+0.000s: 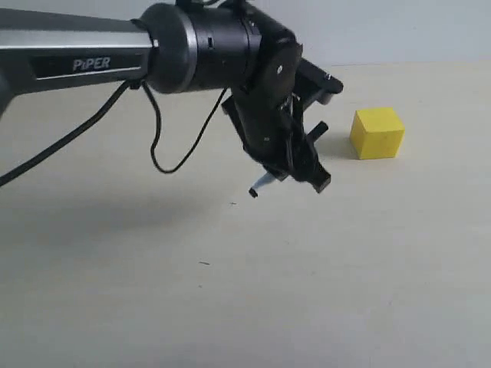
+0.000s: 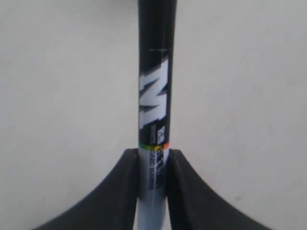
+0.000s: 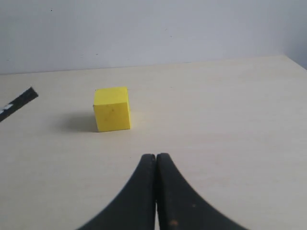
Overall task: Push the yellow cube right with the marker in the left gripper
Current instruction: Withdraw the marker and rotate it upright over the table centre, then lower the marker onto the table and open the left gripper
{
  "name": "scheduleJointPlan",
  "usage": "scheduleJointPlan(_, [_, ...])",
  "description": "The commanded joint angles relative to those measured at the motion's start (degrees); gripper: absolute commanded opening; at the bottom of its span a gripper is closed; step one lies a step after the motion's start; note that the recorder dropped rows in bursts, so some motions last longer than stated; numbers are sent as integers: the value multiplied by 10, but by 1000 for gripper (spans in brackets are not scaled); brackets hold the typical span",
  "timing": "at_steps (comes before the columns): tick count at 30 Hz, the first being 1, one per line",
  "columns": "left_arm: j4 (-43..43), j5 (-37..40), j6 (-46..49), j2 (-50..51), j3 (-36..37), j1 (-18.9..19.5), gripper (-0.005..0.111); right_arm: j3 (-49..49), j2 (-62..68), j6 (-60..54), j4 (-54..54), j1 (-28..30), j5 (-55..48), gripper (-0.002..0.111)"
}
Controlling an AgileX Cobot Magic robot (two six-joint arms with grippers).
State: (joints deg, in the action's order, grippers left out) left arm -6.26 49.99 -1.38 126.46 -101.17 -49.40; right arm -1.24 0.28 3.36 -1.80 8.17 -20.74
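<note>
Black two-fingered left gripper (image 2: 153, 160) clamps the slim white-black marker (image 2: 154, 91), seemingly just short of the small matte yellow cube (image 1: 377, 133); move left, away from the cube.

Bright yellow cube (image 1: 377, 133), plain-faced, on a pale beige surface (image 1: 230, 307). The marker (image 2: 154, 96) is black with white lettering, a thin rainbow band and a white barrel. The fingers (image 2: 112, 196) of the left gripper (image 2: 153, 154) are black.

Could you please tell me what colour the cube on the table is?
The cube is plain bright yellow, clearest in the right wrist view.
</note>
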Motion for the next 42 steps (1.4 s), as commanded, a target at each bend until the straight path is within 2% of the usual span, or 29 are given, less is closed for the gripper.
scheduleJointPlan(1, [-8,-167,-127,-88,189,-13,0,2,-3,-3,-1,1,2,0])
scheduleJointPlan(2, [1,-263,-198,-113,254,-13,0,2,-3,-3,-1,1,2,0])
scheduleJointPlan(4, [5,-379,-302,-145,337,-13,0,2,-3,-3,-1,1,2,0])
scheduleJointPlan(6, [5,-426,-359,-164,374,-7,0,2,-3,-3,-1,1,2,0])
scheduleJointPlan(10, [6,-364,-453,-165,351,10,0,2,-3,-3,-1,1,2,0])
scheduleJointPlan(19, [6,-145,-419,-155,180,25,0,2,-3,-3,-1,1,2,0])
scheduleJointPlan(23, [39,-2,-431,-118,114,55,0,2,-3,-3,-1,1,2,0])
scheduleJointPlan(25, [66,42,-431,-98,97,67,0,2,-3,-3,-1,1,2,0])
scheduleJointPlan(27, [82,55,-426,-82,92,71,0,2,-3,-3,-1,1,2,0])
scheduleJointPlan(35, [119,11,-418,-24,92,76,0,2,-3,-3,-1,1,2,0])
scheduleJointPlan(42, [119,9,-378,8,92,78,0,2,-3,-3,-1,1,2,0])
